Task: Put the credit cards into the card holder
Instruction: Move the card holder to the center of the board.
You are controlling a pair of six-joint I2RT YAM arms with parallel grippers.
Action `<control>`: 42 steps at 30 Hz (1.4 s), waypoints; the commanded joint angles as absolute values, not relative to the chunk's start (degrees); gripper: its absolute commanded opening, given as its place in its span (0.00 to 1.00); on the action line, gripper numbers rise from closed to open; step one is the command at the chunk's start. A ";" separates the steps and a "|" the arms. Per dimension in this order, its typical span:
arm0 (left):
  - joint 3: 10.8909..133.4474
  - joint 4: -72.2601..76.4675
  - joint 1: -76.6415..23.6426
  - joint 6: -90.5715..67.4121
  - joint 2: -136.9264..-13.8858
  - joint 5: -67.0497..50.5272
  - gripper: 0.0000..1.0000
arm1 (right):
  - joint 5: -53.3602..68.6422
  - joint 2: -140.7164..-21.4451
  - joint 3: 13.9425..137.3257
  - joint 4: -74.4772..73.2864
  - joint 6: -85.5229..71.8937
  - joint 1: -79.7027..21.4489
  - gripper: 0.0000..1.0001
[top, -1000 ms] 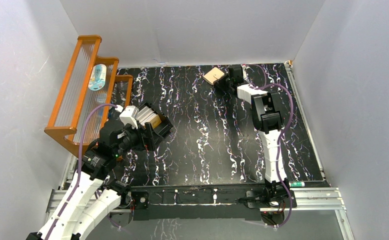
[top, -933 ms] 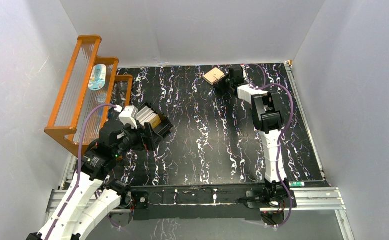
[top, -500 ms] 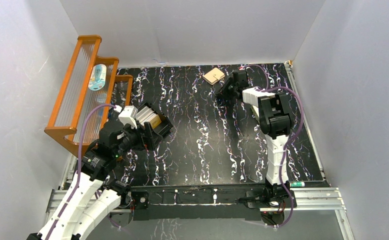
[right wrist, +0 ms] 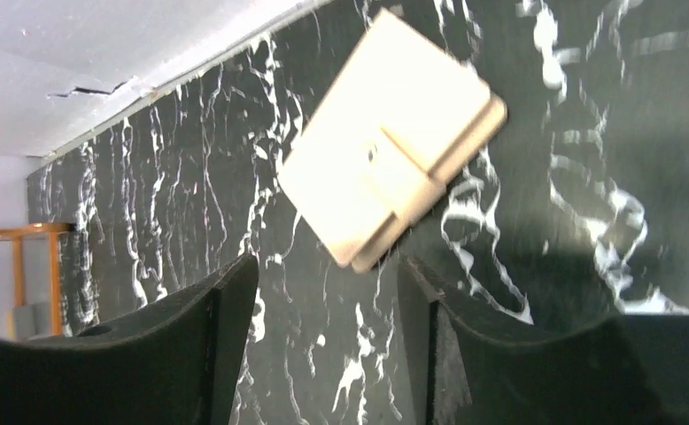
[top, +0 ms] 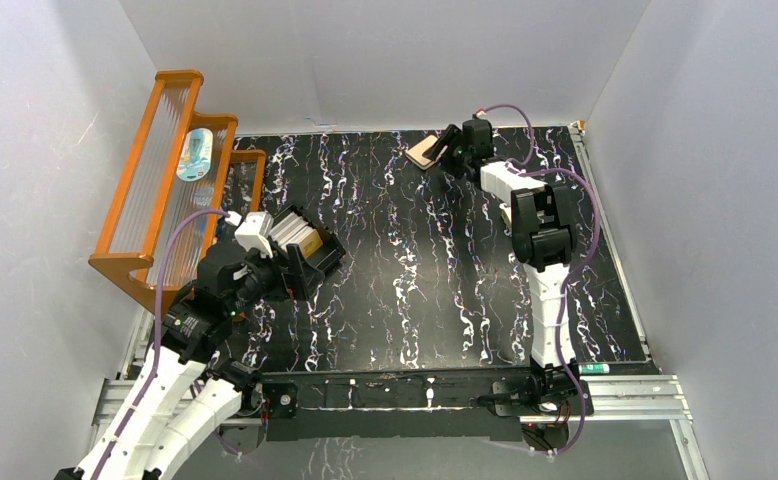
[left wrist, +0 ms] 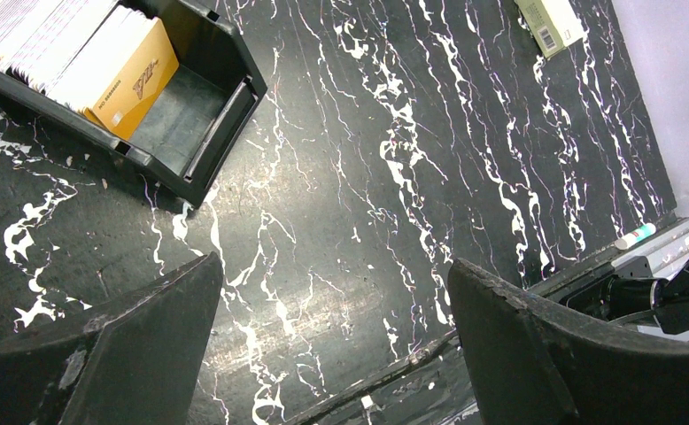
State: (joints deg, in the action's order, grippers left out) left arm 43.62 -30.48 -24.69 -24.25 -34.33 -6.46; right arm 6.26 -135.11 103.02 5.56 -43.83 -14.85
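The left arm (top: 165, 385) comes up from the near left corner and leans in toward the middle. The left gripper (top: 305, 268) points to the right and down at the tabletop (top: 415, 280). Its two black fingers (left wrist: 102, 354) are open wide.

The right arm (top: 545, 300) goes up from its base and then bends to the left at the far end of the tabletop. The right gripper (top: 445, 148) sits low there and points left. Its fingers (right wrist: 173, 345) are open too, but not as wide.

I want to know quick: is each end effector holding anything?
Left end effector: open, empty.
Right end effector: open, empty, just short of the holder.
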 commanded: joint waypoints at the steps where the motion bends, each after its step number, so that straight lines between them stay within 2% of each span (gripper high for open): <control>1: 43.37 -30.72 -24.35 -24.43 -33.39 -5.20 0.99 | 3.22 -137.10 110.09 7.69 -28.07 -14.84 0.60; 2: 43.33 -30.71 -24.35 -24.43 -33.46 -5.19 0.99 | 2.83 -137.50 110.54 8.52 -23.65 -14.84 0.48; 4: 43.33 -30.84 -24.35 -24.43 -33.61 -5.10 0.99 | 2.90 -138.00 110.73 10.70 -17.09 -14.88 0.41; 5: 43.26 -30.84 -24.30 -24.43 -33.70 -5.10 0.99 | 3.92 -138.13 110.74 12.00 -14.33 -14.93 0.40; 9: 43.36 -30.84 -24.34 -24.43 -34.55 -5.18 0.99 | 8.02 -138.81 111.30 15.07 -4.94 -15.28 0.42; 15: 43.48 -30.83 -24.28 -24.43 -35.29 -5.61 0.99 | 10.25 -144.09 120.01 8.77 -1.48 -15.26 0.44; 22: 43.35 -30.97 -24.35 -24.69 -34.93 -5.11 0.99 | 9.70 -147.25 121.79 6.24 0.80 -15.51 0.55; 24: 43.37 -30.96 -24.35 -24.67 -34.76 -5.02 0.99 | 9.67 -148.32 123.37 4.02 1.89 -15.66 0.55; 27: 43.41 -31.01 -24.35 -24.71 -34.95 -4.92 0.99 | 9.40 -149.20 124.73 1.06 5.68 -16.49 0.43; 31: 43.47 -31.13 -24.35 -24.70 -34.92 -4.86 0.99 | 6.49 -149.07 124.45 -0.50 11.69 -18.06 0.33; 40: 43.45 -31.17 -24.34 -24.79 -34.03 -4.66 0.99 | 7.54 -147.73 123.59 -3.33 14.32 -18.93 0.02; 42: 43.44 -31.18 -24.35 -24.79 -33.91 -4.58 0.99 | 8.66 -146.34 121.36 -3.34 14.13 -18.97 0.00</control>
